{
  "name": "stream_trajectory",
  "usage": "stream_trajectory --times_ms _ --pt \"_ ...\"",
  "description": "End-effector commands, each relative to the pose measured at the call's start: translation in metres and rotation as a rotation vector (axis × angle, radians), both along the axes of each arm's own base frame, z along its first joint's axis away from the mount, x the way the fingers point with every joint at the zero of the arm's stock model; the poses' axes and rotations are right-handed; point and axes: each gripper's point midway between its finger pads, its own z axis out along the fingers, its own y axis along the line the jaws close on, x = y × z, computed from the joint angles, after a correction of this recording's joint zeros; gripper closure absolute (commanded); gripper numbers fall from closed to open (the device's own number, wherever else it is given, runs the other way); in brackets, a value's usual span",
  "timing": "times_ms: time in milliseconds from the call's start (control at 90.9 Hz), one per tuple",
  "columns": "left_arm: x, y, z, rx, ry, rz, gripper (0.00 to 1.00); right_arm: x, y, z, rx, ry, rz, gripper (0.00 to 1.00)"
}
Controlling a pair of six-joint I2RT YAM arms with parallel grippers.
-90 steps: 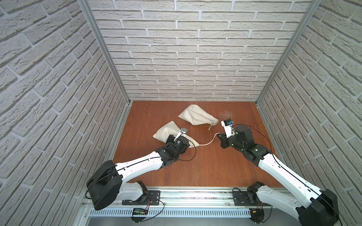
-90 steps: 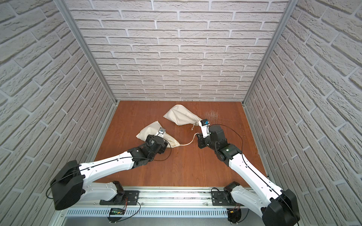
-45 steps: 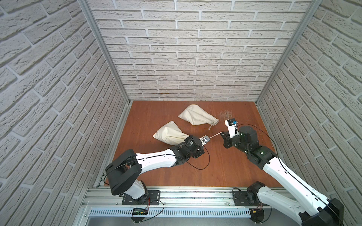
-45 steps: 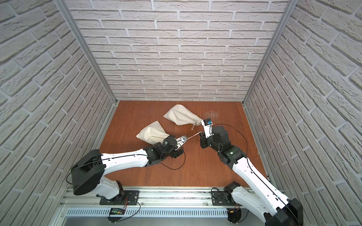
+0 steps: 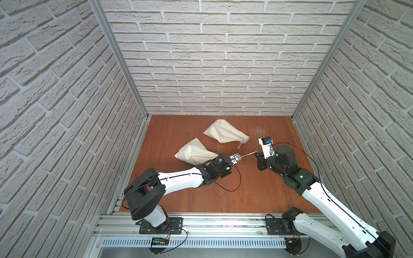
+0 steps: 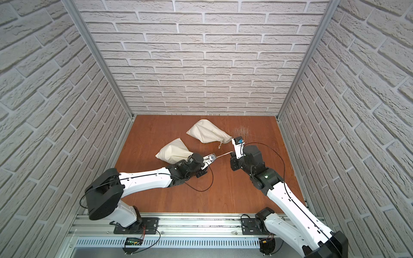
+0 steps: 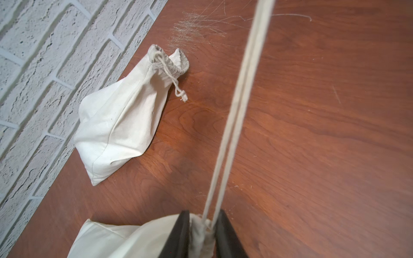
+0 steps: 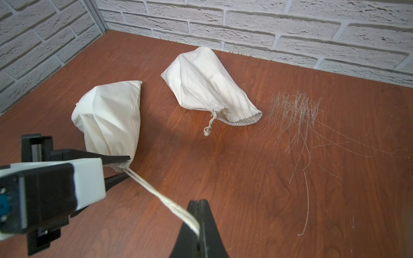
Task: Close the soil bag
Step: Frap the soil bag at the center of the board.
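The soil bag is a cream cloth sack lying on its side on the wooden table, left of centre. My left gripper is closing on its gathered neck. In both top views the wrist camera hides those fingers. The double drawstring runs taut from the neck to my right gripper. That gripper is shut on the string's far end, a short way right of the bag.
A second cream bag lies behind, its mouth loosely gathered and its short knotted cord on the table. Pale scratches mark the wood at the back right. Brick walls enclose three sides.
My left gripper slid right along the bag to its neck and began closing on it. My right gripper drew the string to the right, and the string went taut.
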Motion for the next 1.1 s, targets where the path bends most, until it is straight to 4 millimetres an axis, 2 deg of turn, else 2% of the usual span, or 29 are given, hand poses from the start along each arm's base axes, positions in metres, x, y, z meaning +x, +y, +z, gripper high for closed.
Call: stream_trajectory --times_ms 0,110,253,352,473,506,572,627,726,990,1089 --pt "0.013 0.015 -0.014 0.035 0.009 0.096 0.80 0.003 -0.008 0.024 0.014 -0.089 -0.046 0.97" --pt "0.020 0.029 -0.027 0.080 0.001 0.174 0.85 0.003 -0.014 0.025 0.000 -0.094 -0.068 0.97" --pt "0.030 0.057 -0.029 0.087 -0.018 0.326 0.96 0.003 -0.026 0.027 -0.022 -0.108 -0.120 0.97" --pt "0.030 0.096 -0.036 0.105 -0.006 0.493 0.96 0.002 -0.049 0.030 -0.055 -0.124 -0.214 0.97" --pt "0.024 0.157 -0.041 0.145 -0.024 0.782 0.94 0.000 -0.087 0.034 -0.056 -0.138 -0.368 0.97" --pt "0.018 0.177 -0.045 0.181 -0.003 0.860 0.94 0.000 -0.096 0.036 -0.043 -0.144 -0.406 0.97" --pt "0.008 0.199 -0.048 0.175 0.003 0.977 0.90 -0.002 -0.112 0.036 -0.013 -0.150 -0.468 0.97" --pt "-0.001 0.209 -0.051 0.144 0.010 1.042 0.84 -0.003 -0.121 0.036 0.006 -0.154 -0.501 0.97" --pt "-0.010 0.218 -0.059 0.084 0.040 1.103 0.76 -0.001 -0.125 0.031 0.017 -0.138 -0.517 0.97" --pt "-0.011 0.235 -0.093 -0.052 0.183 1.200 0.74 0.011 -0.105 0.012 0.048 -0.066 -0.434 0.97" --pt "-0.013 0.243 -0.094 -0.098 0.181 1.227 0.72 0.014 -0.097 0.003 0.046 -0.033 -0.390 0.97"
